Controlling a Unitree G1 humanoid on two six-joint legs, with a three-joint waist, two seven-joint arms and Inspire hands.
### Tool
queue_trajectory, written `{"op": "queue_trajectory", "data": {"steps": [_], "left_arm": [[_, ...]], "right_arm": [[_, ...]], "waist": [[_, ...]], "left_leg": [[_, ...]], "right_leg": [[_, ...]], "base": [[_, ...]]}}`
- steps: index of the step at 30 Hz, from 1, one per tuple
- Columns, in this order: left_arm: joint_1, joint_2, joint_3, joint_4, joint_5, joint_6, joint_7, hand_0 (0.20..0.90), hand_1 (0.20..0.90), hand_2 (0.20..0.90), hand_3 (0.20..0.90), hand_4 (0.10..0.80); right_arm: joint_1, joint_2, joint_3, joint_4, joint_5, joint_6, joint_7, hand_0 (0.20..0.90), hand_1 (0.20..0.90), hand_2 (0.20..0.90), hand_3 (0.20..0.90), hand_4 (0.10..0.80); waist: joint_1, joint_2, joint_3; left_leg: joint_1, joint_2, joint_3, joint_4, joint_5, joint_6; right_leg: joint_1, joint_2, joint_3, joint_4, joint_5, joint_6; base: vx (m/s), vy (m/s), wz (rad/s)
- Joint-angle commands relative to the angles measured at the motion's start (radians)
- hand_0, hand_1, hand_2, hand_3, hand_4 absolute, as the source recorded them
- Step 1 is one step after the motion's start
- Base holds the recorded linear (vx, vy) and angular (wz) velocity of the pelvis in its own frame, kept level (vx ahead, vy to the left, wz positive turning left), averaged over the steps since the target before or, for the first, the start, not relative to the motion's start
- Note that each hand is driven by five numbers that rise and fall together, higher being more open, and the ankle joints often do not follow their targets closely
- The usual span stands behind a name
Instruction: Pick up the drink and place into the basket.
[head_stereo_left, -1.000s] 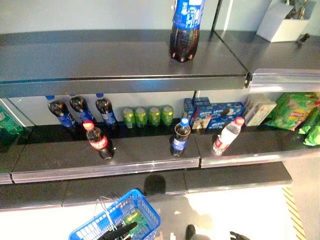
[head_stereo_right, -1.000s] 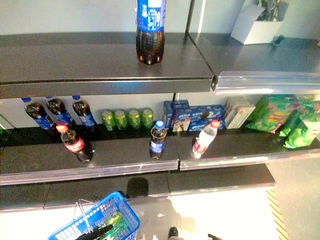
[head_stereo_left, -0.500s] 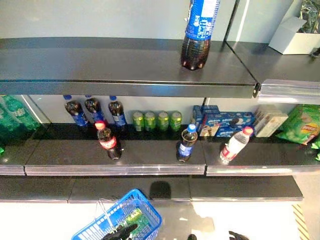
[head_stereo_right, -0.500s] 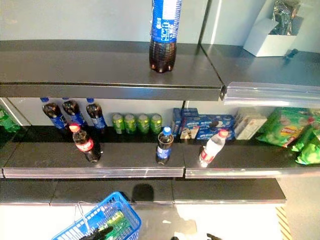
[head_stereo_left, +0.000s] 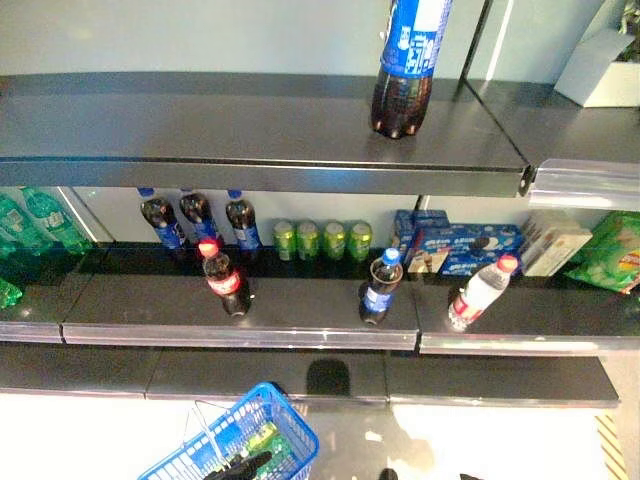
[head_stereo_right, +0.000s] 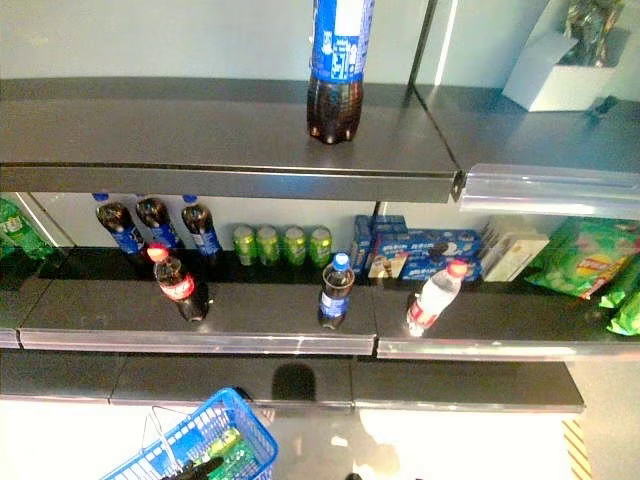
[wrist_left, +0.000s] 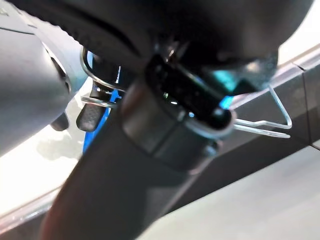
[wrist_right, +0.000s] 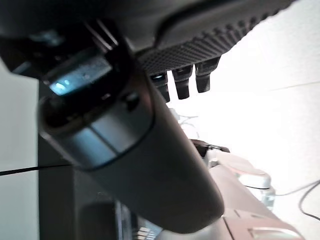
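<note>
I see my left hand (head_stereo_left: 240, 466) at the bottom edge, left of centre, curled round the wire handle of the blue basket (head_stereo_left: 262, 412), which carries something green. The drinks stand on the middle shelf (head_stereo_left: 300, 312) at mid-frame: a red-capped cola bottle (head_stereo_left: 226, 280), a blue-capped bottle (head_stereo_left: 379, 289), a clear bottle (head_stereo_left: 480, 294). My right hand (wrist_right: 182, 82) hangs low with relaxed fingers, holding nothing.

Both eye views look down from the head at the shelves (head_stereo_left: 250, 130) from some way off, sharing the bottles and the basket (head_stereo_left: 235, 445) at the lower edge. Each wrist view sits very close behind its own hand (wrist_right: 182, 80), which fills most of it.
</note>
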Motion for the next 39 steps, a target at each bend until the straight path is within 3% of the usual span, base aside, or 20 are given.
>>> {"op": "queue_trajectory", "data": {"steps": [1,5,6,10,14,21,23,27,29,34,39], "left_arm": [[-0.148,0.027,-0.008,-0.059,-0.071,-0.08,-0.084,0.3,0.3,0.3,0.2,0.1],[-0.198,0.025,-0.022,-0.08,-0.108,-0.082,-0.075,0.3,0.3,0.3,0.2,0.1],[-0.221,0.033,-0.028,-0.086,-0.128,-0.084,-0.061,0.3,0.3,0.3,0.2,0.1],[-0.214,0.047,-0.023,-0.092,-0.15,-0.085,-0.063,0.3,0.3,0.3,0.2,0.1],[-0.196,0.05,-0.022,-0.081,-0.162,-0.106,-0.086,0.3,0.3,0.3,0.2,0.1],[-0.177,0.048,-0.02,-0.109,-0.172,-0.1,-0.091,0.3,0.3,0.3,0.2,0.1],[-0.161,0.051,-0.023,-0.131,-0.157,-0.09,-0.092,0.3,0.3,0.3,0.2,0.1],[-0.139,0.053,-0.033,-0.169,-0.165,-0.084,-0.085,0.3,0.3,0.3,0.2,0.1],[-0.116,0.054,-0.042,-0.207,-0.171,-0.078,-0.074,0.3,0.3,0.3,0.2,0.1],[-0.083,0.048,-0.059,-0.24,-0.178,-0.084,-0.071,0.3,0.3,0.3,0.2,0.1],[-0.077,0.043,-0.076,-0.23,-0.181,-0.094,-0.076,0.3,0.3,0.3,0.2,0.1]], "right_arm": [[-0.12,-0.069,0.012,0.052,0.032,-0.012,-0.031,0.9,0.9,0.9,0.9,0.8],[-0.175,-0.074,0.034,0.035,0.053,-0.015,-0.04,0.9,0.9,0.9,0.9,0.8],[-0.191,-0.078,0.042,0.027,0.074,-0.016,-0.043,0.9,0.9,0.9,0.9,0.8],[-0.176,-0.093,0.034,0.025,0.089,-0.037,-0.033,0.9,0.9,0.9,0.9,0.8],[-0.166,-0.109,0.013,0.024,0.119,-0.098,-0.03,0.9,0.9,0.9,0.9,0.8],[-0.19,-0.111,0.016,-0.06,0.181,-0.215,-0.034,0.9,0.9,0.9,0.9,0.8],[-0.205,-0.117,0.031,-0.15,0.209,-0.266,-0.02,0.9,0.9,0.9,0.9,0.8],[-0.215,-0.147,0.07,-0.346,0.21,-0.261,-0.006,0.9,0.9,0.9,0.9,0.8],[-0.213,-0.178,0.103,-0.556,0.172,-0.241,0.002,0.9,0.9,0.9,0.9,0.8],[-0.208,-0.216,0.134,-0.821,0.079,-0.276,0.048,0.9,0.9,0.9,0.9,0.8],[-0.23,-0.267,0.163,-0.979,0.039,-0.312,0.079,0.9,0.9,0.9,0.9,0.8]], "waist": [[0.015,-0.006,0.11],[0.014,-0.008,0.171],[0.014,-0.015,0.206],[0.018,-0.032,0.223],[0.027,-0.033,0.22],[0.039,-0.033,0.229],[0.046,-0.035,0.234],[0.048,-0.037,0.246],[0.046,-0.041,0.257],[0.038,-0.045,0.271],[0.038,-0.046,0.279]], "left_leg": [[-0.072,0.029,-0.001,-0.022,0.076,-0.007],[-0.179,0.036,-0.01,0.081,0.081,0.001],[-0.251,0.036,-0.036,0.206,0.056,0.002],[-0.349,0.047,-0.063,0.412,-0.027,-0.003],[-0.402,0.047,-0.09,0.511,-0.079,0.004],[-0.451,0.054,-0.119,0.606,-0.118,0.011],[-0.461,0.058,-0.126,0.625,-0.121,0.017],[-0.475,0.06,-0.134,0.643,-0.118,0.019],[-0.482,0.06,-0.139,0.654,-0.115,0.018],[-0.485,0.066,-0.144,0.658,-0.105,0.014],[-0.482,0.072,-0.144,0.661,-0.098,0.008]], "right_leg": [[-0.039,-0.063,0.012,0.083,-0.019,0.068],[-0.158,-0.052,0.025,0.226,-0.062,0.047],[-0.226,-0.045,0.042,0.341,-0.101,0.035],[-0.301,-0.061,0.051,0.517,-0.185,0.009],[-0.333,-0.073,0.05,0.616,-0.242,-0.011],[-0.378,-0.08,0.063,0.716,-0.275,-0.02],[-0.394,-0.082,0.065,0.746,-0.281,-0.021],[-0.412,-0.084,0.067,0.773,-0.282,-0.02],[-0.418,-0.086,0.07,0.78,-0.277,-0.016],[-0.422,-0.086,0.08,0.784,-0.273,-0.01],[-0.417,-0.087,0.082,0.783,-0.27,-0.005]], "base": [[-0.27,0.012,-0.02],[-0.286,0.002,-0.02],[-0.224,-0.061,0.02],[-0.114,-0.068,0.06],[-0.043,-0.032,0.04],[-0.012,-0.03,0.06],[0.006,-0.051,0.07],[-0.009,-0.024,0.07],[-0.006,-0.018,0.11],[0.003,0.001,0.08],[0.007,0.002,0.0]]}}
